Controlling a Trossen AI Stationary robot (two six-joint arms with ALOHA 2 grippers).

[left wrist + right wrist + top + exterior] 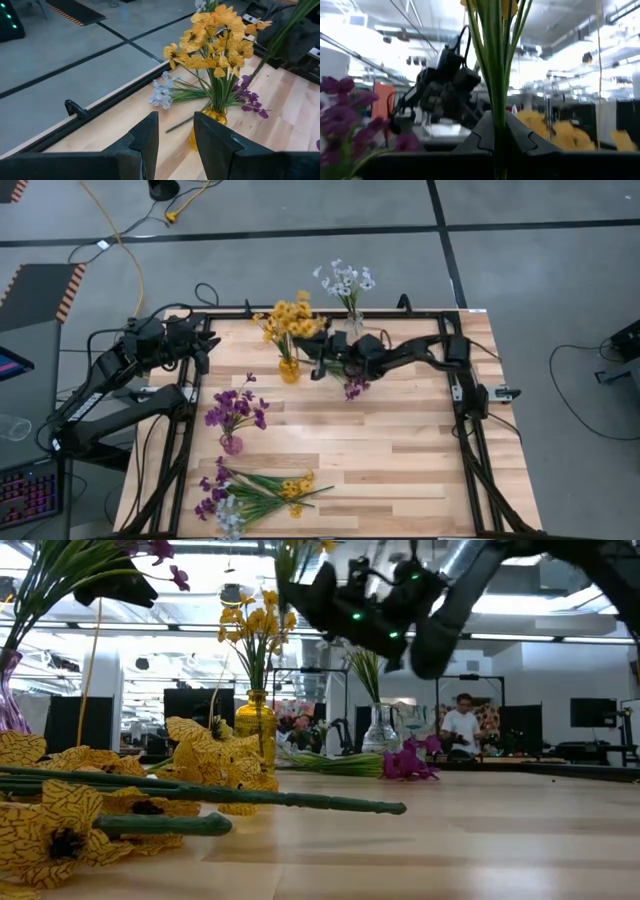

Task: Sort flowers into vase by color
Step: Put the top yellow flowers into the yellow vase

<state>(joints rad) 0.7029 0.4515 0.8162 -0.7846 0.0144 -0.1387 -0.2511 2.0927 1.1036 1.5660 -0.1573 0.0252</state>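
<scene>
Yellow flowers (290,319) fill the amber vase (289,369), white flowers (344,279) the clear vase (354,325) at the far edge, purple flowers (235,409) the left vase (231,444). A mixed loose pile (250,495) lies at the desk's (400,460) near edge, so sorting looks partly done. The right gripper (496,131) hovers by the amber vase, jaws clamped on green stems (495,60). The left gripper (175,137) waits far left, jaws narrowly parted, empty
</scene>
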